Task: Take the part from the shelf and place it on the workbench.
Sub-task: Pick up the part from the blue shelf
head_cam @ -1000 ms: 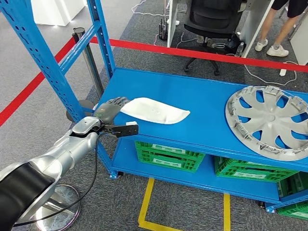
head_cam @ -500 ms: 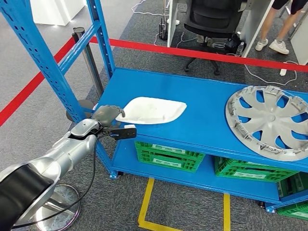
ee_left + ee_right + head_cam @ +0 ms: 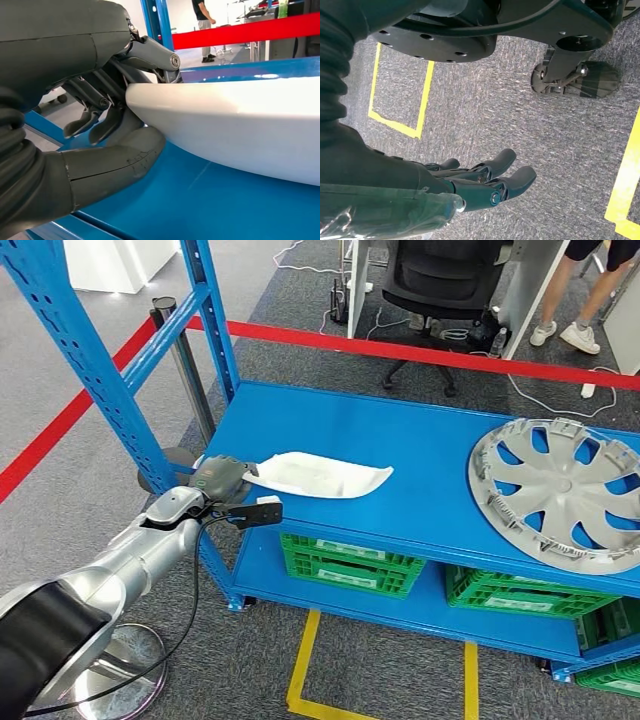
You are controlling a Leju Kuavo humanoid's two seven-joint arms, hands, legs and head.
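Part's (image 3: 317, 476) far right tip dipped since 0.5 s ago; left robot hand (image 3: 219, 478) pinches its near-left end (lift barely begun) off shelf (image 3: 423, 455).

The left arm (image 3: 143, 555) is a silver, smoothly rounded shell with a wide black band around its lower part. A thin black cable (image 3: 192, 615) loops beneath the arm and runs up to a small black block with a white label (image 3: 260, 510) just beside the wrist. The left robot hand (image 3: 94, 100) is dark grey, with a ribbed cover, a thick matte thumb and slimmer fingers (image 3: 151, 52) pinned by silver screws. The right robot hand (image 3: 482, 180) has the same dark fingers and a silver screw head.
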